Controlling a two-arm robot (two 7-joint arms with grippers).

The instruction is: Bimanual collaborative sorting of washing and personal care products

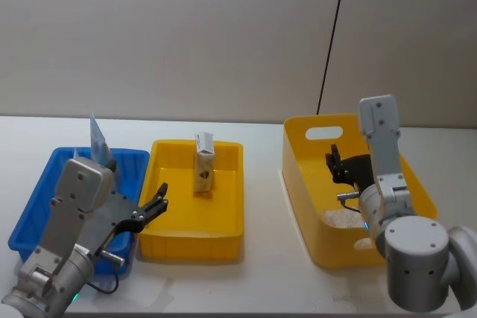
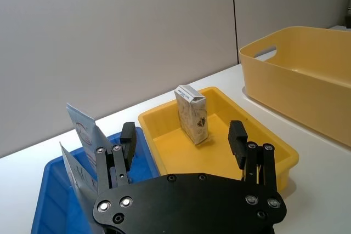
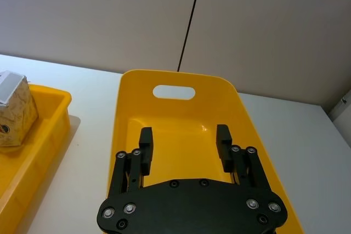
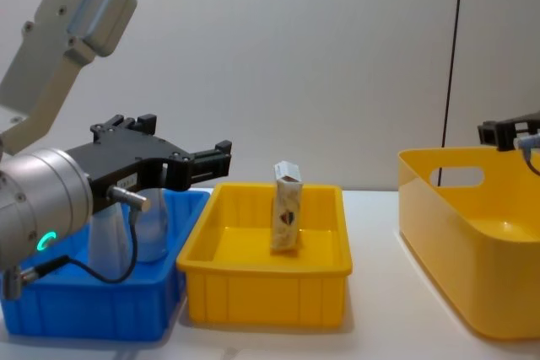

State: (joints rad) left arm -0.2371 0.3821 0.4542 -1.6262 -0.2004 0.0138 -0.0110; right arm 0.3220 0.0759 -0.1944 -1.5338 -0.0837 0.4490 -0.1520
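A whitish carton (image 1: 203,163) with dark marks stands upright in the far part of the yellow tray (image 1: 223,247); it also shows as carton (image 2: 192,114) and carton (image 4: 287,208). Two pale blue tubes (image 2: 82,132) stand crimped end up in the blue tray (image 1: 33,217), seen too as tubes (image 4: 126,233). My left gripper (image 1: 153,206) hovers open and empty over the border between the two trays, its fingers (image 2: 237,135) pointing toward the carton. Above the large yellow tub (image 1: 298,184) my right gripper (image 3: 184,137) hangs open, holding nothing.
The tub (image 3: 137,89) has a handle slot in its far wall and stands at the right of the white table (image 1: 261,281). A pale patch (image 1: 341,218) lies on its floor; I cannot make it out. A grey wall rises behind the table.
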